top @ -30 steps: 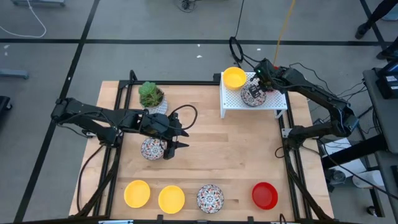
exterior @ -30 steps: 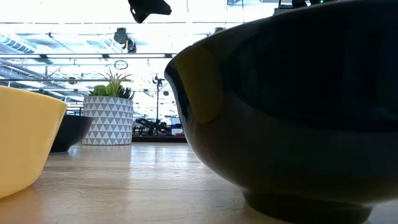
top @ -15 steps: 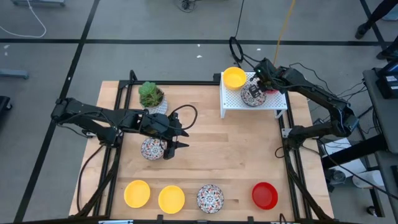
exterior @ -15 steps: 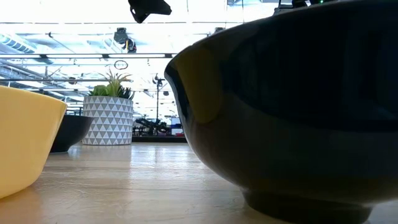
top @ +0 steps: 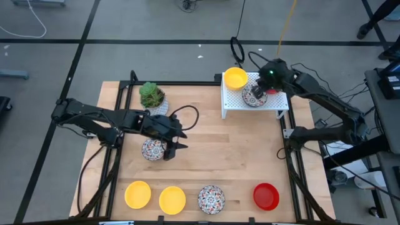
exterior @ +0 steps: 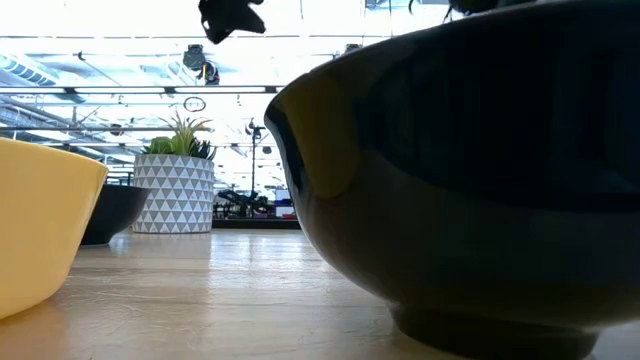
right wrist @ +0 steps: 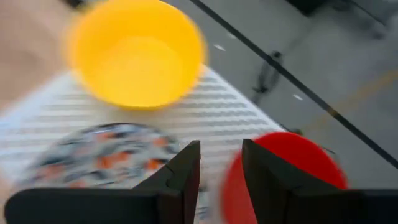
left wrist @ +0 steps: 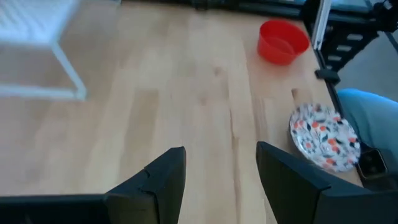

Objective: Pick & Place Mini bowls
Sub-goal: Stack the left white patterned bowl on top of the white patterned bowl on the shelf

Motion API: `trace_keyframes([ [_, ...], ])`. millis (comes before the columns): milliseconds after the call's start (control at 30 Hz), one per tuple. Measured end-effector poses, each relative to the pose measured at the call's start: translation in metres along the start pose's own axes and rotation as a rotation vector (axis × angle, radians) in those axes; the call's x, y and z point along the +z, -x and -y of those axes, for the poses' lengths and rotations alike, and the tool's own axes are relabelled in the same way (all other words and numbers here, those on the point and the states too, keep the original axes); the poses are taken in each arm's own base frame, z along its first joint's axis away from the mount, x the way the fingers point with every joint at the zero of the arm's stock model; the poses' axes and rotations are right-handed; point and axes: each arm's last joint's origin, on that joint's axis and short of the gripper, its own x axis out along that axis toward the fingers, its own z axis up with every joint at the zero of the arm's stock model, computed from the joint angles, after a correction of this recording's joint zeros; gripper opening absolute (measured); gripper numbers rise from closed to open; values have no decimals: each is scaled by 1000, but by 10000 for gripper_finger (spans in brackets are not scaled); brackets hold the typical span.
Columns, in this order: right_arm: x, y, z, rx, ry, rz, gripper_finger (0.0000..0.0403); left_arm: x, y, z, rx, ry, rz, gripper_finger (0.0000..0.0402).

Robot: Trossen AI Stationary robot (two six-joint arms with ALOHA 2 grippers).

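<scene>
The right gripper (top: 267,80) hangs over the white rack (top: 275,103) at the table's far right corner, its fingers (right wrist: 180,177) parted with nothing between them. Below sit a yellow bowl (right wrist: 137,53), a patterned bowl (right wrist: 93,152) and a red bowl (right wrist: 283,174). The left gripper (top: 177,140), jaws half open and empty, hovers beside a patterned bowl (top: 153,150) mid-table, near the potted plant (top: 152,95). Along the near edge stand two yellow bowls (top: 137,194), another patterned bowl (top: 211,199) and a red bowl (top: 266,195).
</scene>
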Motion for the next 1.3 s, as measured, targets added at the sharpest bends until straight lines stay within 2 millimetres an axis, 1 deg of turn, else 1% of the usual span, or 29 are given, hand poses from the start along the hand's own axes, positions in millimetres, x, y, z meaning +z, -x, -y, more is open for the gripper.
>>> trace_keyframes([
  [133,-3,20,-9,139,17,65,103,-12,1,0,-70,82,-141,200],
  [233,-6,35,-17,189,50,109,103,-23,3,1,-128,101,-275,200],
  [300,-8,42,-23,221,70,132,103,-30,5,-1,-110,96,-353,200],
  [367,-10,49,-28,255,88,151,103,-37,6,-3,-40,100,-394,200],
  [433,-11,55,-34,289,107,166,103,-44,2,-5,48,124,-404,200],
  [500,-13,59,-40,318,131,174,103,-53,-1,-5,95,176,-423,200],
  [667,-16,66,-53,372,194,195,102,-74,-11,-4,171,408,-488,200],
  [767,-15,69,-58,394,223,218,102,-81,-13,-3,262,538,-463,200],
  [933,-13,72,-63,419,253,262,102,-95,-15,1,358,672,-450,200],
  [1167,-11,74,-65,425,299,308,102,-114,-20,11,446,780,-450,200],
  [1300,-7,75,-66,428,290,341,102,-121,-31,19,452,772,-470,200],
])
